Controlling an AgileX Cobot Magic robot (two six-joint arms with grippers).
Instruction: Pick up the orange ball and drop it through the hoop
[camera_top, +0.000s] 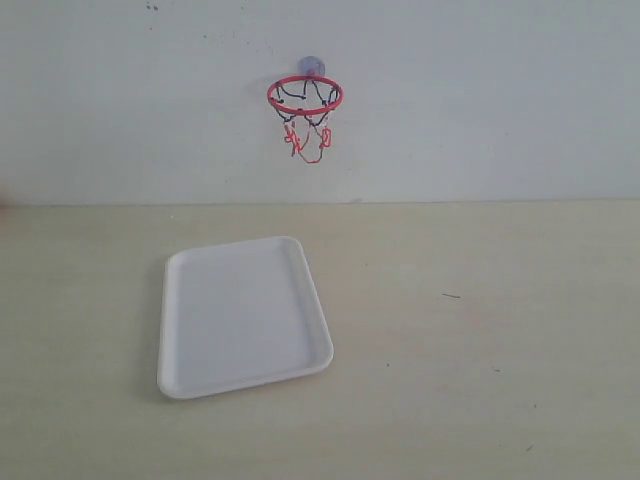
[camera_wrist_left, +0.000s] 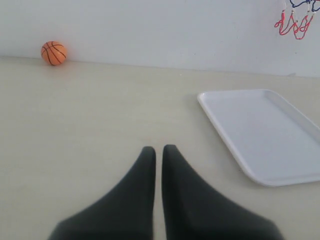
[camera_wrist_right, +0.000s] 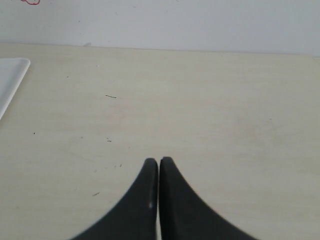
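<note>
1. Pale beige table (camera_top: 480, 330), flecked with a few small dark marks, meeting a plain white wall (camera_top: 480, 100) behind the white tray (camera_top: 240, 310).
2. Orange ball (camera_wrist_left: 53, 53) on the table at the wall's foot, well apart from the tray.
3. Hoop (camera_top: 305, 95) stuck to the wall above the tray's far edge.
4. Left gripper (camera_wrist_left: 158, 149) and right gripper (camera_wrist_right: 159, 160) both clenched on nothing, over bare table beside the tray.
</note>
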